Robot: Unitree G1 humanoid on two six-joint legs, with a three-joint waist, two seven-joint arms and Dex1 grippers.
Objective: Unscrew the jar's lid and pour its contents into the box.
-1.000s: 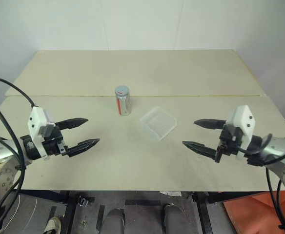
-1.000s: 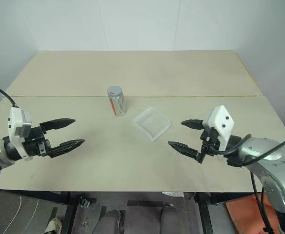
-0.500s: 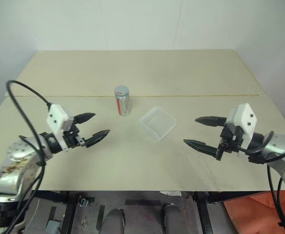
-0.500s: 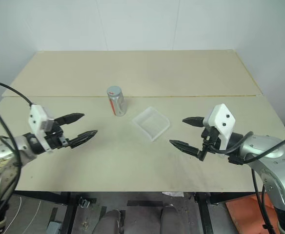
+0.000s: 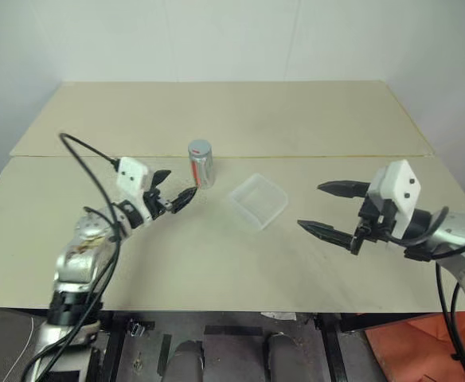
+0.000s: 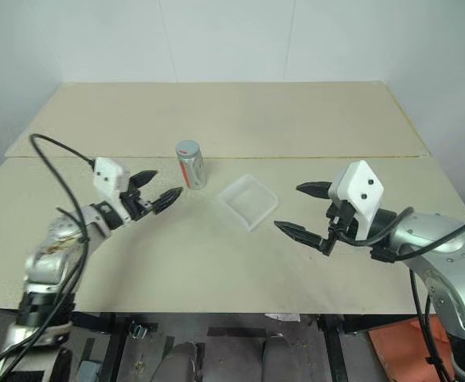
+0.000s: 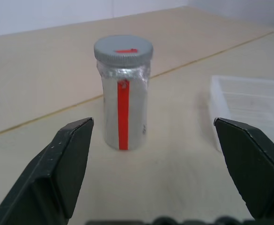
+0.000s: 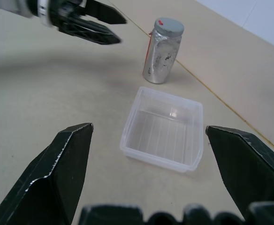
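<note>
We saw the jar (image 5: 200, 164) standing upright on the worktop (image 5: 216, 255), just in front of the seam between its two boards, with the grey lid (image 7: 123, 50) screwed on and a red mark on top of it. A red stripe ran down the jar's side. The box (image 5: 258, 200) lay flat on the worktop close to the jar's right and a little nearer to us, not touching it; it looked clear inside (we could not make out any contents through the jar's silvery wall).

Our left hand (image 5: 175, 189) hung just left of the jar, pointing at it, fingers spread wide and gripping nothing. From its wrist view the jar stood between the two fingertips but beyond them, untouched.

Our right hand (image 5: 318, 208) hovered over the worktop to the right of the box, well apart from it, pointing left. Its fingers were likewise wide apart and empty; from its wrist view the box sat between them, with the jar farther off.
</note>
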